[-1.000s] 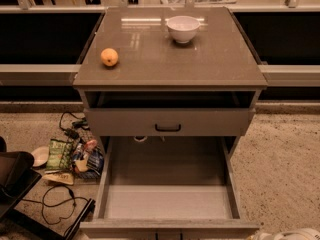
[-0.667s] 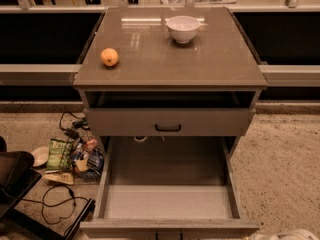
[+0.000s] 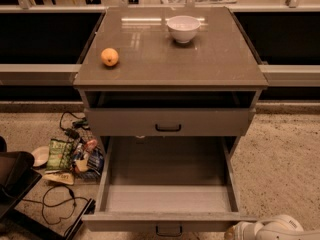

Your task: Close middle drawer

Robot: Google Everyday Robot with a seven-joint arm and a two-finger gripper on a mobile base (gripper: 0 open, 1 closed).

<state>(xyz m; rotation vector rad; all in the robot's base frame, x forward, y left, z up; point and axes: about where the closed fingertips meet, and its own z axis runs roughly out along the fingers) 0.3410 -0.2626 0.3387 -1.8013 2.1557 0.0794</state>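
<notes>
The middle drawer of the grey cabinet is pulled far out toward the camera. Its long grey tray holds nothing. Its flat front runs along the bottom edge of the view, with a small black pull handle. The top drawer above it stands only slightly out, with its own black handle. My gripper shows as a white rounded body at the bottom right, just beside the right end of the middle drawer's front, low and close to it.
An orange and a white bowl sit on the cabinet top. Snack bags, a plate and black cables lie on the floor to the left. A dark object stands at the far left. Speckled floor lies to the right.
The white gripper body has come further into view at the bottom right, moving up and left toward the drawer front. The drawer has moved slightly in.
</notes>
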